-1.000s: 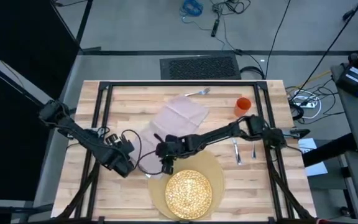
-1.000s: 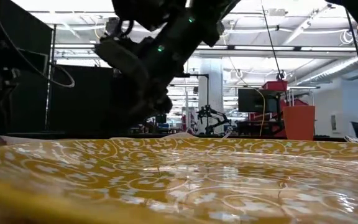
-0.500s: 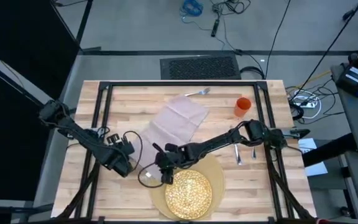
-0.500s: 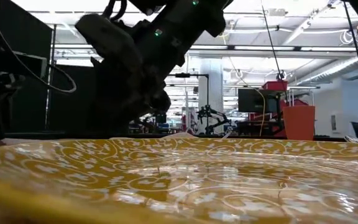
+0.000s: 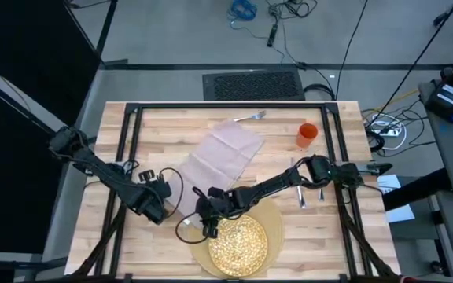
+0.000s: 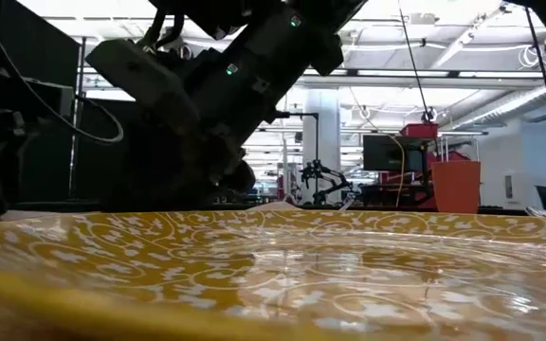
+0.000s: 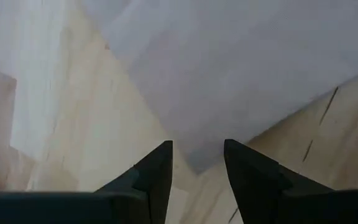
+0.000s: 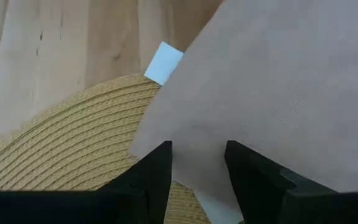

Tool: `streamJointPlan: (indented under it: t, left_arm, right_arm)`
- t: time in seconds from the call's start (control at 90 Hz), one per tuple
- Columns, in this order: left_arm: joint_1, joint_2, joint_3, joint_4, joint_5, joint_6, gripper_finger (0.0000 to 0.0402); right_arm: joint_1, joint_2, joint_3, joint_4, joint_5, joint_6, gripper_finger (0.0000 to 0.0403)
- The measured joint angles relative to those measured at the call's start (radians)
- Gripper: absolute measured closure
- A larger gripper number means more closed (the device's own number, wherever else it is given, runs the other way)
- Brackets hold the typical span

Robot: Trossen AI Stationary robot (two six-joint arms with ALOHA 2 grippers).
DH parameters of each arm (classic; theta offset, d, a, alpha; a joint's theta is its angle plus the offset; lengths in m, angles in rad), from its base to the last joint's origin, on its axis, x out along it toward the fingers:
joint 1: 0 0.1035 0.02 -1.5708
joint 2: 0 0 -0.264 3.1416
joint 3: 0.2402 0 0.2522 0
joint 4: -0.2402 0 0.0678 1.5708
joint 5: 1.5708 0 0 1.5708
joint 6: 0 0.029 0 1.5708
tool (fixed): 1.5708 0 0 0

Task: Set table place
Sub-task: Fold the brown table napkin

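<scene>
My right claw (image 8: 197, 171) sits parted over the beige cloth napkin's (image 8: 272, 93) corner, woven tan placemat (image 8: 73, 146) beneath; left claw (image 7: 197, 168) parted, holding nothing.

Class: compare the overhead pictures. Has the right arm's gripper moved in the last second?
Yes. The right gripper has moved toward the table's near edge, from beside the beige cloth napkin to the rim of the round tan woven placemat.

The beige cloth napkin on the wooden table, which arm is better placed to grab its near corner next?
Probably the right. The right hand is open with the beige cloth napkin edge between its fingers, over the round tan woven placemat. The left hand is also open at a corner, so it's close.
</scene>
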Motion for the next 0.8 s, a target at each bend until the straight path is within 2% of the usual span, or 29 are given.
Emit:
streamJointPlan:
  t: [0.256, 0.622, 0.8]
  left_arm:
    - [0.014, -0.003, -0.079, 0.121, 0.026, -0.003, 0.027]
    - [0.015, -0.002, -0.081, 0.125, 0.022, -0.001, 0.027]
    - [0.015, -0.002, -0.081, 0.125, 0.022, -0.001, 0.027]
  right_arm:
    - [0.002, 0.001, 0.0, -0.006, -0.002, -0.001, 0.0274]
    - [0.019, 0.027, 0.0, -0.005, 0.047, -0.006, 0.0288]
    - [0.027, 0.027, -0.001, -0.006, 0.069, -0.011, 0.0315]
